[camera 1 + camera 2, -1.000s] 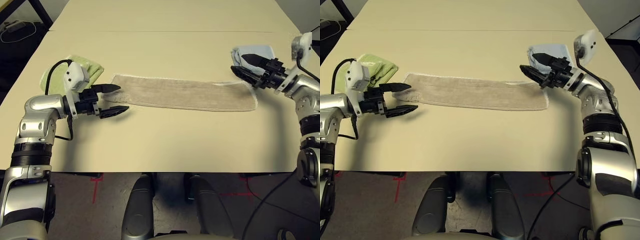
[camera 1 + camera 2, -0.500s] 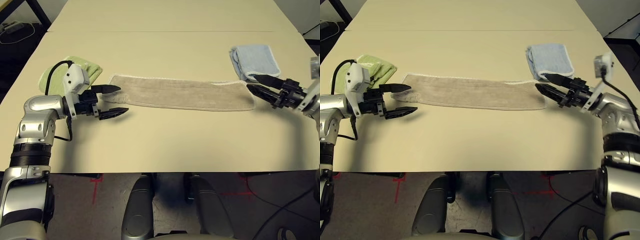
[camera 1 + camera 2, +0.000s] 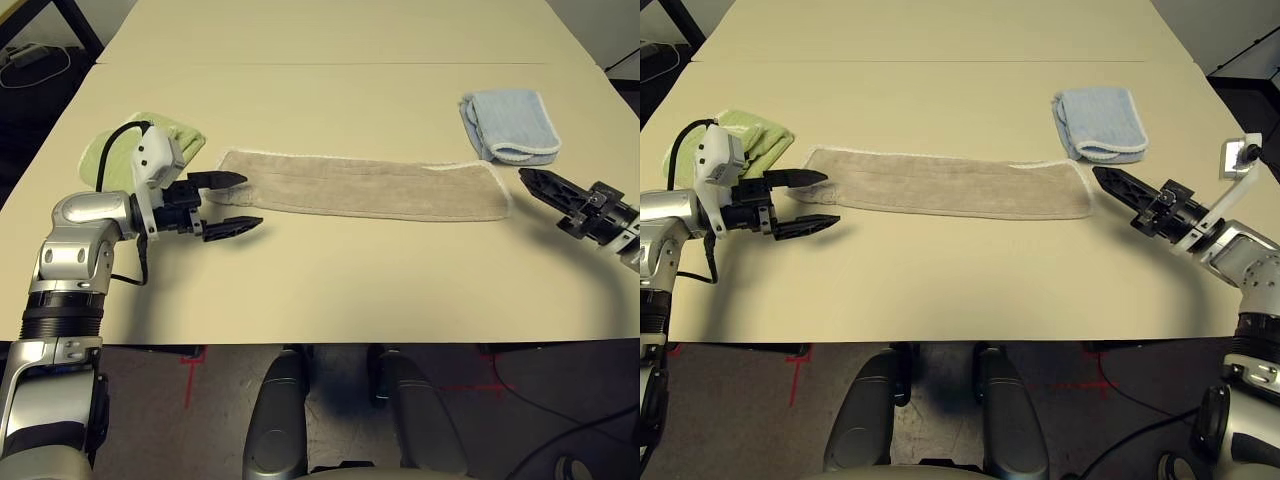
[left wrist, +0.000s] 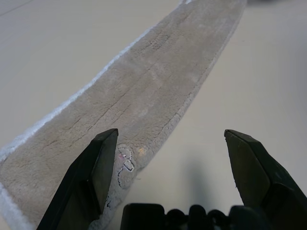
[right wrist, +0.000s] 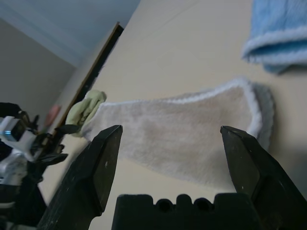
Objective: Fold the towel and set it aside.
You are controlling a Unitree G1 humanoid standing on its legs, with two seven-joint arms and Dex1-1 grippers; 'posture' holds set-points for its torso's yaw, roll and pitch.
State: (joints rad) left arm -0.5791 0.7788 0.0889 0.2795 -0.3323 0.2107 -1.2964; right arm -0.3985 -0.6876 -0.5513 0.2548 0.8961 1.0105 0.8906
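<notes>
The towel (image 3: 365,187) is a long beige strip with white edging, lying flat across the middle of the table. My left gripper (image 3: 250,200) is open at the towel's left end. One finger is over the towel's near corner, beside a small embroidered logo (image 4: 125,163), and the other finger is over bare table. My right gripper (image 3: 525,177) is open and sits low over the table just right of the towel's right end, pointing along it. It touches nothing. The right wrist view looks down the towel (image 5: 187,139) between the open fingers.
A folded light green towel (image 3: 112,150) lies at the left, behind my left gripper. A folded light blue towel (image 3: 510,122) lies at the back right, beyond my right gripper. The tan table (image 3: 330,280) is bare in front of the beige strip.
My right arm has swung from above the blue towel back towards me, to the right of the beige towel's end. My left gripper has edged slightly right.
</notes>
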